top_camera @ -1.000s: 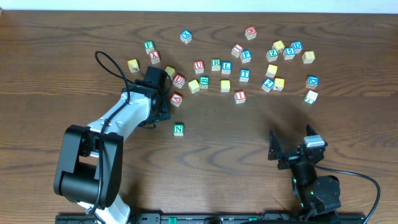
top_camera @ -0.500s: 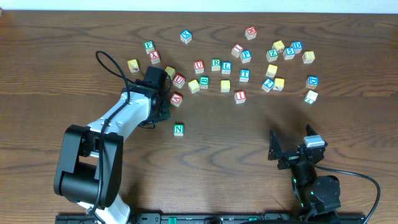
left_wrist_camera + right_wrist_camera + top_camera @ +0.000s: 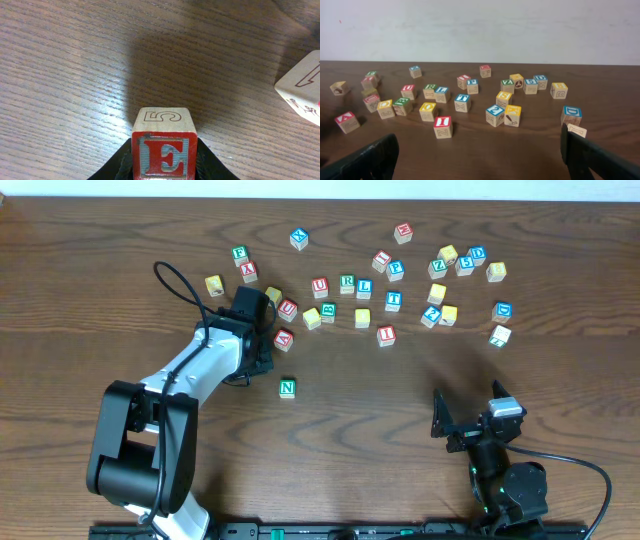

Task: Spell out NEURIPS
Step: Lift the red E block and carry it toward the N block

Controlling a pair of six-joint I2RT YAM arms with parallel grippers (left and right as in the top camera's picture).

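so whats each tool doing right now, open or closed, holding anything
left tool: closed on the E cube
right tool: open, holding nothing

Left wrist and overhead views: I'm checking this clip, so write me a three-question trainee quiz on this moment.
1. True or false: the jaws of the left gripper are shut on the E cube.
2. Multiple choice: the N cube is A) lying alone on the table; B) stacked on another cube; C) held between jaws.
3. Short answer: are the jaws of the right gripper open or shut, and is anything between them?

Key: 1 true. 2 A. 3 open, with nothing between them.
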